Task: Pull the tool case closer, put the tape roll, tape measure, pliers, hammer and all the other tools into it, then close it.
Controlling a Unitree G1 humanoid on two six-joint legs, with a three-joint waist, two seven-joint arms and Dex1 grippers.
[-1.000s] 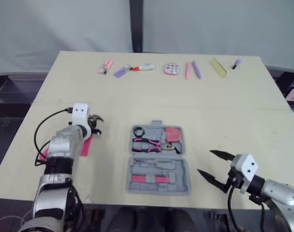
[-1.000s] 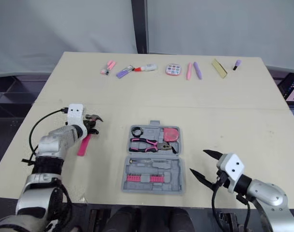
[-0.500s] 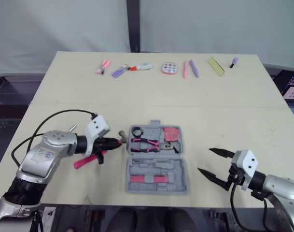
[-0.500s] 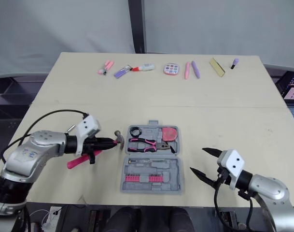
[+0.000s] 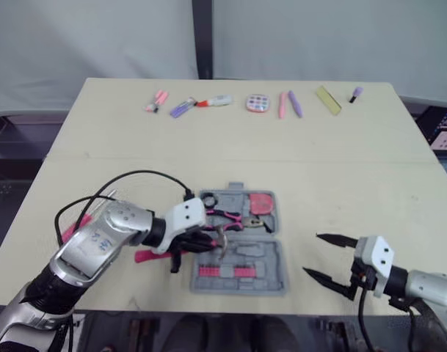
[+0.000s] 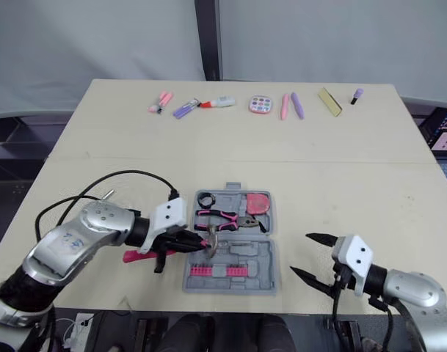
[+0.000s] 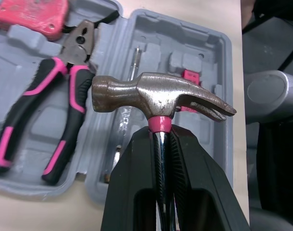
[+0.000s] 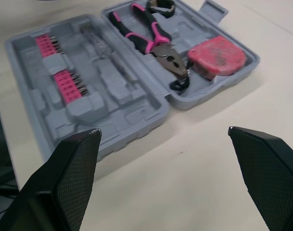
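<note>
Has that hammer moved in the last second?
Yes. Clamped in the left jaws, the hammer went right, from well left of the tool case to above it.

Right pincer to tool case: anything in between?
Nothing: bare table runs from the open right pincer to the tool case, as the right wrist view shows.

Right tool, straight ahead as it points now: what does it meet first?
Most likely the open tool case, at the edge of its bit-holder half. The right tool may ride above it; height is unclear.
</note>
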